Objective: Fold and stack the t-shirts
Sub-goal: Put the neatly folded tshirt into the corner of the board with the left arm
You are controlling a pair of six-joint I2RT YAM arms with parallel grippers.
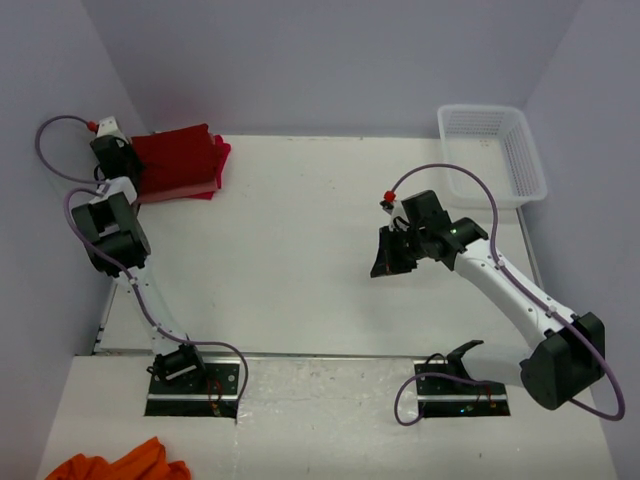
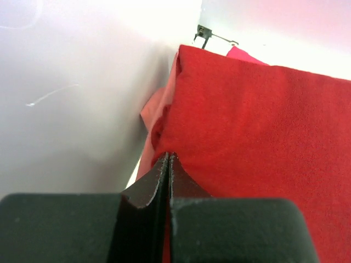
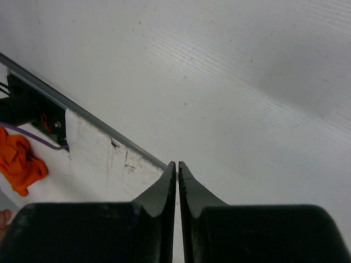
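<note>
The table [image 1: 300,250] holds the folded t-shirts [image 1: 180,160], stacked at its far-left corner with the lower layers mostly hidden. An orange cloth [image 1: 120,465] lies beyond its near edge, cut off. The left gripper [image 2: 167,158] is clenched against the stack. The right gripper [image 3: 176,164] is clenched on nothing above its right half.

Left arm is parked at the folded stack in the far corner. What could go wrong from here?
1. The left gripper, jaws shut, sits at the edge of the top red shirt. I cannot tell whether cloth is snagged; if it is, retreating may drag the fold open.
2. The stack is tight against the wall, with the salmon-pink shirt bulging out beneath. A nudge might skew it.
3. An orange cloth lies beyond the arm bases, likely awkward to reach.
</note>
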